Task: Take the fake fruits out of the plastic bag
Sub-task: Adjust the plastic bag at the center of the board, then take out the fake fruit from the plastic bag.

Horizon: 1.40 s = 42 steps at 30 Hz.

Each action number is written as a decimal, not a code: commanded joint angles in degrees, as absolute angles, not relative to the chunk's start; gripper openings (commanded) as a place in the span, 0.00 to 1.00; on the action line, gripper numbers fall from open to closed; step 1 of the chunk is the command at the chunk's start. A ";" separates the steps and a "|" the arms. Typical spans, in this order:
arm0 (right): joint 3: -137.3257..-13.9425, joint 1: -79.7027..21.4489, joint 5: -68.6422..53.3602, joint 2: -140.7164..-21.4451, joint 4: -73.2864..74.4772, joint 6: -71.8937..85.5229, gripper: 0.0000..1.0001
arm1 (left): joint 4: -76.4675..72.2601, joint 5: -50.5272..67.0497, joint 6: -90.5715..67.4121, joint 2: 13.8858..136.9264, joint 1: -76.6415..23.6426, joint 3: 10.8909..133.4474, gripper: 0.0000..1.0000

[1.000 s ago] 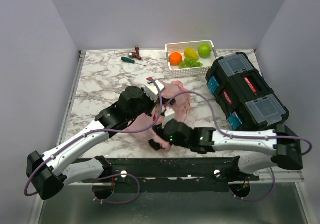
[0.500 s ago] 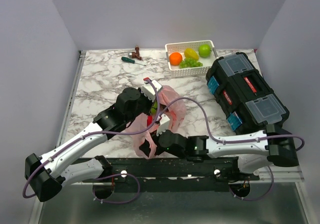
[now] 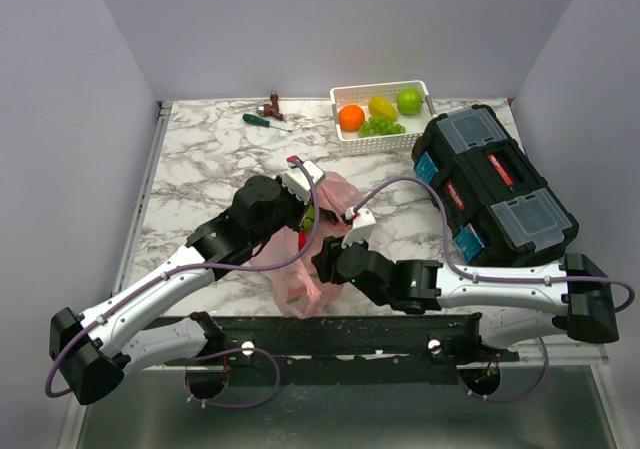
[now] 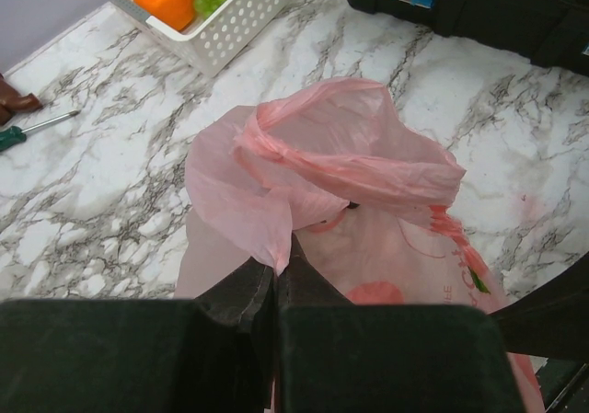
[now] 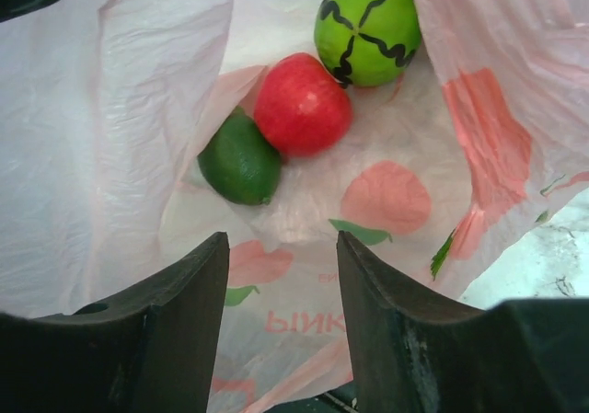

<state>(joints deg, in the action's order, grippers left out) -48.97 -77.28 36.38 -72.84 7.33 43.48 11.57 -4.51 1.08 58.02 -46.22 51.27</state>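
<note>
Left hand (image 4: 276,270): its fingers are pressed together on a fold of the bag (image 4: 350,155) and hold this edge up, so the mouth stays wide.
Right hand (image 5: 281,257): its fingers stand apart with nothing between them; it points into the mouth of the bag, just above the fruits.
Place of the bag: on the desk (image 3: 210,159), near the near edge, about the middle, between the two arms.
Done so far: an orange (image 3: 351,117), a lemon (image 3: 382,106), a green apple (image 3: 409,100) and green grapes (image 3: 381,126) lie in the basket (image 3: 380,145) at the far edge.
Left to do: I judge three fruits are inside: a red apple (image 5: 302,105), a dark green fruit (image 5: 239,163) touching it, and a bright green round fruit (image 5: 368,28) with black wavy lines.
Progress: more than half, as I estimate; if more is hidden under the folds I cannot tell.
Bag material: thin pink film, half transparent, much wrinkled, with printed red and green pictures.
Fruit surfaces: smooth, glossy, hard-looking plastic; round or egg-shaped.
Basket: white plastic, rectangular, walls full of small holes.
Desk top: flat, white marble pattern with grey veins.
</note>
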 commanded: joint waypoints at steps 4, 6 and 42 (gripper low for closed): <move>-51.64 -76.99 38.59 -81.52 3.69 37.30 0.52 | 9.02 -5.19 1.57 57.13 -46.42 50.28 0.00; -53.42 -76.98 39.53 -84.80 2.14 36.86 0.52 | 8.71 -4.87 1.49 57.13 -46.42 50.05 0.00; -54.39 -69.16 30.00 -106.21 -29.18 30.80 0.86 | 8.59 -0.09 0.62 55.57 -50.70 50.00 0.00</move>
<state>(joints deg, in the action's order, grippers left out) -53.82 -69.65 36.16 -102.28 -27.09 34.61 12.19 -7.51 2.17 56.90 -47.53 50.02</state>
